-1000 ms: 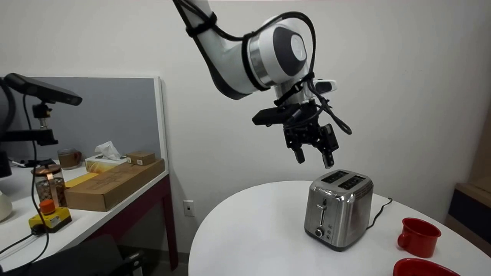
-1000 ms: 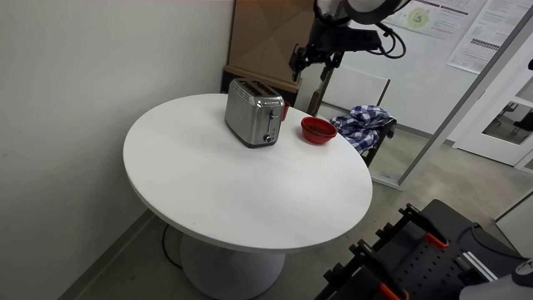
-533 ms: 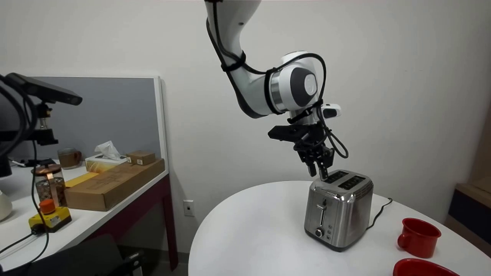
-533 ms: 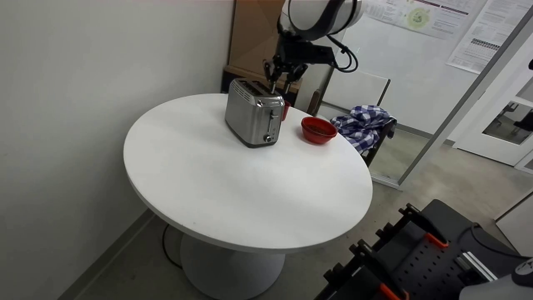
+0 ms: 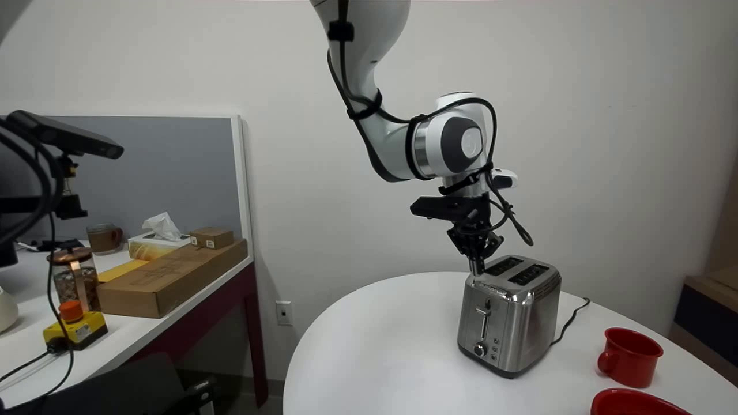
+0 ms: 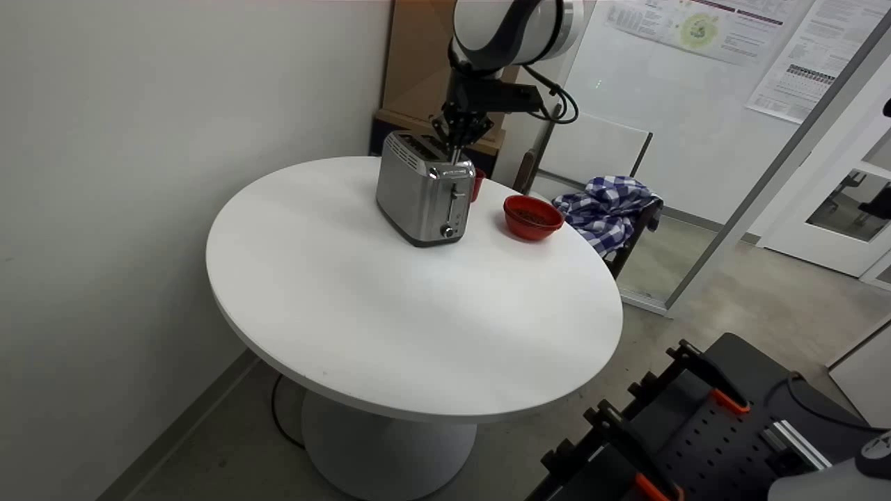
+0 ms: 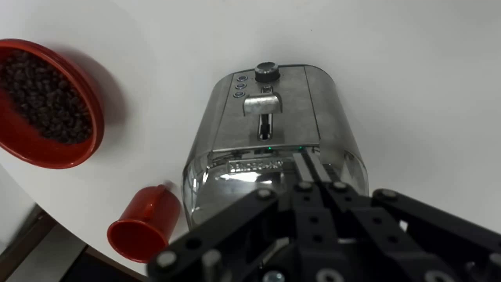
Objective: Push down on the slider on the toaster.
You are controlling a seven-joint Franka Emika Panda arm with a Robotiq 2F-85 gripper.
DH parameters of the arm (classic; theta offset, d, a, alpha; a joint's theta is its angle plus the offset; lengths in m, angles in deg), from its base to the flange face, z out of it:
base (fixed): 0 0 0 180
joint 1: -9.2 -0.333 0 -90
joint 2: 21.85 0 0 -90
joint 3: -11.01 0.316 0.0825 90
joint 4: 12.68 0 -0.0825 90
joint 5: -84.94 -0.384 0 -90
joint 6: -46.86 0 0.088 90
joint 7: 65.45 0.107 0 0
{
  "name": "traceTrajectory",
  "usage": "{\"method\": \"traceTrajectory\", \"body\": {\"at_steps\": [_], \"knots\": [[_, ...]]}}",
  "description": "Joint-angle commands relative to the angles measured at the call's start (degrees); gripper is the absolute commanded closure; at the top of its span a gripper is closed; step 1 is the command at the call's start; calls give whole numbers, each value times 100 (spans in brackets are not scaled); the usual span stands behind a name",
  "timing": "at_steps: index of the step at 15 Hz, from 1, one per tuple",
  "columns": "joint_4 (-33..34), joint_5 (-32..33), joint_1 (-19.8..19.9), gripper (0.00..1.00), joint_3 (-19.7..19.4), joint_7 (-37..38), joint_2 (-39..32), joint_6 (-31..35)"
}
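Note:
The silver toaster (image 5: 501, 323) stands upright on the round white table, seen in both exterior views and in the wrist view (image 7: 235, 199). On its front face is the slider (image 7: 262, 104), a metal lever in the upper part of its vertical slot, above the dial (image 7: 267, 72). My gripper (image 5: 477, 272) points down at the toaster's top near the front edge, fingers together with nothing between them. In the wrist view the fingertips of the gripper (image 7: 306, 152) lie over the top edge, off to one side of the slider. Whether they touch the metal I cannot tell.
A red mug (image 5: 631, 358) and a red bowl (image 6: 533, 217) of dark beans (image 7: 45, 98) stand beside the toaster. A power cord (image 5: 571, 320) trails behind it. The wall (image 6: 174, 104) rises close to the table (image 6: 390, 320).
My gripper has come down to the toaster's top, closer to its front edge, and its fingers have gone from spread to shut. Toaster and slider look unmoved.

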Motion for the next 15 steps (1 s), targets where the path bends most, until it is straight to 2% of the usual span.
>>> {"method": "traceTrajectory", "body": {"at_steps": [1,5,15], "knots": [[300,-174,-36,97,-100,-357,-193,-409],[386,-121,-62,98,-152,-398,-385,-550],[437,351,-569,99,-749,-152,-1069,594]]}}
